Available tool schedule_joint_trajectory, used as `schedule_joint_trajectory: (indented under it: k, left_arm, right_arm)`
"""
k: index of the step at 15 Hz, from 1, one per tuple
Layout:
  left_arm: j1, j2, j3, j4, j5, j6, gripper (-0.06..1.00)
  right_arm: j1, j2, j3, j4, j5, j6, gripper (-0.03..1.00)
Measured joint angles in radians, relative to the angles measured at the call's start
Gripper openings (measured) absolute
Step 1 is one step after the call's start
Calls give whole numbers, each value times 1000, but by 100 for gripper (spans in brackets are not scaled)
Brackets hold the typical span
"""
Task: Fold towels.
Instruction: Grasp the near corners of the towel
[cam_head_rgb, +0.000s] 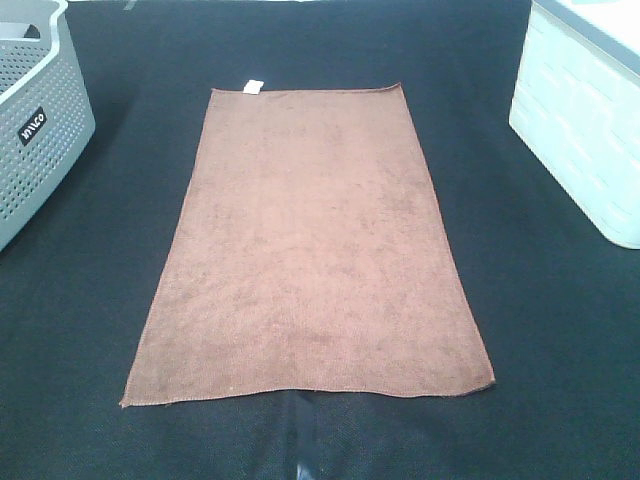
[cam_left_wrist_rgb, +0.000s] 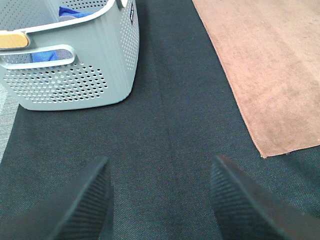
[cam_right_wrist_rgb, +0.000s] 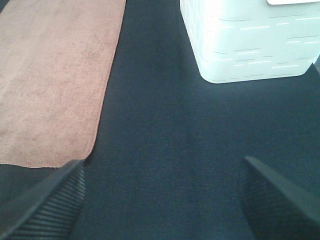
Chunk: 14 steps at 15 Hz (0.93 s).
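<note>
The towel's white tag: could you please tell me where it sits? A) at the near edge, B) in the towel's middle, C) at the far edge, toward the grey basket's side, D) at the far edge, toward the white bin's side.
C: the tag sticks out at the towel far edge, near the corner facing the grey basket.

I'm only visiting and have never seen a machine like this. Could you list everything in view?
towel: one, reddish-brown, spread flat mid-table
tag: one, white, on the towel's far edge near its left corner
basket: one, grey, perforated, far left
blue item: one, blue, inside the basket
bin: one, white, far right
table cover: one, black, under everything
left hand: one, black, open, empty, between basket and towel
right hand: one, black, open, empty, between towel and bin
</note>
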<state>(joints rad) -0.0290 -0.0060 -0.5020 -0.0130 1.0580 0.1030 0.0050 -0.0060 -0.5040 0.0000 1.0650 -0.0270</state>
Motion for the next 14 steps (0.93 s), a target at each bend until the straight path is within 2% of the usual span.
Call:
schedule_joint_trajectory:
  k: [14]
  left_arm:
    - [0, 0, 0, 0, 0, 0, 57]
  right_arm:
    - [0, 0, 0, 0, 0, 0, 78]
